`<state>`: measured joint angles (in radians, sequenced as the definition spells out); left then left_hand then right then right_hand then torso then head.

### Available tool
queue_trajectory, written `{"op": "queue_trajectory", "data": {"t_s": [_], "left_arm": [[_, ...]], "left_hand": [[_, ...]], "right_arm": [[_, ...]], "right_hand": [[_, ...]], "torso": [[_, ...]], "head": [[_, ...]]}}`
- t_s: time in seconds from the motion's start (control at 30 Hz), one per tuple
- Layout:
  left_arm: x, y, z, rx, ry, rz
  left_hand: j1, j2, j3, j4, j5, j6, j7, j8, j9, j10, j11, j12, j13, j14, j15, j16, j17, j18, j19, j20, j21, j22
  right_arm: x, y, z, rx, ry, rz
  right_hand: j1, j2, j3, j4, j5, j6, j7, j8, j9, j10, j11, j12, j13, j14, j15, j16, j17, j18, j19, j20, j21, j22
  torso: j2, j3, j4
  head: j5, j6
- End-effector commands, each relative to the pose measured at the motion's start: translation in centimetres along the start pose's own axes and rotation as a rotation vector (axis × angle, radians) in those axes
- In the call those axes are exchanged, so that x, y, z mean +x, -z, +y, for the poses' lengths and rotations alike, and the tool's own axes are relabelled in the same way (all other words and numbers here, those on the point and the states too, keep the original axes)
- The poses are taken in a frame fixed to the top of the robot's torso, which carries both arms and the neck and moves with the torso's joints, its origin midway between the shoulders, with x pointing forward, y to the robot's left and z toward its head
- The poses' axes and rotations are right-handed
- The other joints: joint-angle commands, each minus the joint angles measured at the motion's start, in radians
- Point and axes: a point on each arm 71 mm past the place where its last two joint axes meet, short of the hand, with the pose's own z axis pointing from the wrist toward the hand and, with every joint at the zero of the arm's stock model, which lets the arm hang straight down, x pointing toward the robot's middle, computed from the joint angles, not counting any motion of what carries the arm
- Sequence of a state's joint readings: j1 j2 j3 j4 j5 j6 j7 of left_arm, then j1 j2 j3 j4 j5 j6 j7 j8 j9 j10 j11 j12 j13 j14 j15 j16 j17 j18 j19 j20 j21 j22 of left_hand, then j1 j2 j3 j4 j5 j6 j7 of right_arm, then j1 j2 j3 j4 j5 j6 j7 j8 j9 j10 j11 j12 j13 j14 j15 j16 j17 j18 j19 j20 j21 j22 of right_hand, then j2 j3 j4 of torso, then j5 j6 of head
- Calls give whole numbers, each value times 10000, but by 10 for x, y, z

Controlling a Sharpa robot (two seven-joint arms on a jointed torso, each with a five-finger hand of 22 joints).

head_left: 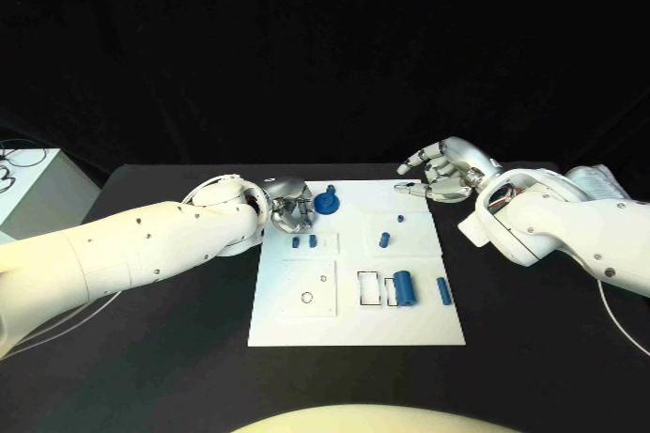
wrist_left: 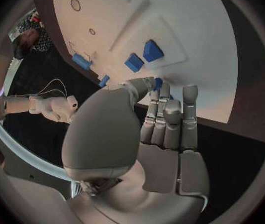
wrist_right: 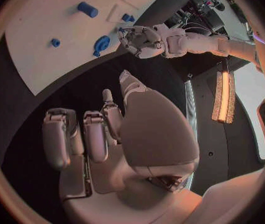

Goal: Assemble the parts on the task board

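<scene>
The left hand (head_left: 287, 206) is seen at the far-left corner of the task board (head_left: 355, 332), its fingers curled toward a round blue part with a short tab (head_left: 327, 203); that part lies free beside the hand, while the left wrist view shows the thumb and a finger drawn close together with a small blue piece pinched between them. The right hand (head_left: 447, 170) is held above the table just beyond the board's far-right corner, fingers loosely spread and nothing held. Two small blue blocks (head_left: 305, 240) lie just in front of the left hand, a short blue peg (head_left: 385, 238) rests near the board's middle, and a blue cylinder (head_left: 402, 285) and a slim blue bar (head_left: 443, 291) lie side by side toward the near-right. The parts are judged to be light, rigid, smooth plastic, likely to slip or roll if nudged. The round part is probably best taken across its rim or by its tab, and the cylinder across its middle.
</scene>
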<state>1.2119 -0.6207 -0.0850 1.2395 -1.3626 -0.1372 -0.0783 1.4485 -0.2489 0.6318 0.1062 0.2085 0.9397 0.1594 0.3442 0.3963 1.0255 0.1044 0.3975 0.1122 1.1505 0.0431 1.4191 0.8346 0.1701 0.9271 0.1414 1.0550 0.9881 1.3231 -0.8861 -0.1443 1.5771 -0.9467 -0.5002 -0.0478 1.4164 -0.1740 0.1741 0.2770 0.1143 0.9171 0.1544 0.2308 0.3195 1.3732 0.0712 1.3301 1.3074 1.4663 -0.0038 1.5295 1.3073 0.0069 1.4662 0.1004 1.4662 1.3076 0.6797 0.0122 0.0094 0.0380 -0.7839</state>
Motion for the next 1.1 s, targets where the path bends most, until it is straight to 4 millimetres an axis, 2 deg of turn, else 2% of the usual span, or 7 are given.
{"op": "queue_trajectory", "data": {"t_s": [0.03, 0.13, 0.37, 0.77, 1.0, 1.1], "left_arm": [[5, 0, 1, -112, -36, 320], [6, 0, 1, -168, -49, 373], [8, 0, 2, -187, -103, 404], [8, 1, 2, -193, -108, 274], [7, 2, 6, -309, -105, 181], [6, 3, 8, -347, -95, 101]], "left_hand": [[-139, -61, -35, 2, -52, -99, 40, -120, -32, -200, 82, -227, -56, -284, 51, -69, -386, 30, -143, 48, -121, -100], [-263, -213, -111, 59, -34, -446, 71, -418, -120, -402, 193, -511, -118, -558, 154, -158, -797, 49, -249, 148, -264, -210], [-311, -305, -218, 71, -31, -619, 98, -585, -160, -593, 274, -674, -142, -821, 229, -225, -1188, 66, -316, 224, -375, -297], [-325, -313, -289, 79, -20, -681, 54, -652, -171, -715, 323, -721, -136, -913, 272, -233, -1320, 75, -346, 264, -431, -342], [-277, -283, -428, 79, -8, -1099, -68, -962, -264, -941, 411, -743, -90, -1050, 354, -196, -1559, 94, -377, 349, -527, -423], [-211, -247, -543, 76, -4, -1296, -126, -1115, -320, -1236, 483, -818, -105, -1149, 413, -183, -1734, 109, -436, 399, -609, -499]], "right_arm": [[1, 0, 1, -110, 44, 118], [1, 0, 0, -102, 46, 113], [1, 0, 0, -92, 48, 105], [1, 0, -1, -80, 46, 110], [1, 0, -2, -19, 58, 158], [2, 0, -3, 80, 112, 282]], "right_hand": [[104, -18, 74, -11, 29, -41, -32, 32, -7, -24, -36, -33, 535, 790, -22, -60, 1717, 199, 545, -23, -55, 1987], [104, -18, 74, -11, 29, -41, -32, 32, -7, -24, -36, -33, 535, 790, -22, -60, 1717, 199, 545, -23, -55, 1987], [104, -18, 74, -11, 29, -41, -32, 32, -7, -24, -36, -33, 535, 790, -22, -60, 1717, 199, 545, -23, -55, 1987], [104, -18, 74, -11, 29, -41, -32, 32, -7, -24, -36, -33, 535, 790, -22, -60, 1717, 199, 545, -23, -55, 1987], [98, -25, 76, -8, 29, -48, -33, 38, -9, -66, -38, -96, 475, 786, -25, -72, 1700, 206, 533, -27, -89, 1968], [106, -46, 94, -3, 30, -96, -33, 38, -16, -582, -40, -779, -107, 786, -30, -84, 1692, 218, 512, -33, -148, 1937]], "torso": [[1, 1, -13], [-4, 4, -7], [-8, 2, 0], [4, -4, -4], [5, -4, -8], [3, -12, -14]], "head": [[7, -4], [5, 0], [-5, -2], [2, 27], [7, 46], [3, 62]]}}
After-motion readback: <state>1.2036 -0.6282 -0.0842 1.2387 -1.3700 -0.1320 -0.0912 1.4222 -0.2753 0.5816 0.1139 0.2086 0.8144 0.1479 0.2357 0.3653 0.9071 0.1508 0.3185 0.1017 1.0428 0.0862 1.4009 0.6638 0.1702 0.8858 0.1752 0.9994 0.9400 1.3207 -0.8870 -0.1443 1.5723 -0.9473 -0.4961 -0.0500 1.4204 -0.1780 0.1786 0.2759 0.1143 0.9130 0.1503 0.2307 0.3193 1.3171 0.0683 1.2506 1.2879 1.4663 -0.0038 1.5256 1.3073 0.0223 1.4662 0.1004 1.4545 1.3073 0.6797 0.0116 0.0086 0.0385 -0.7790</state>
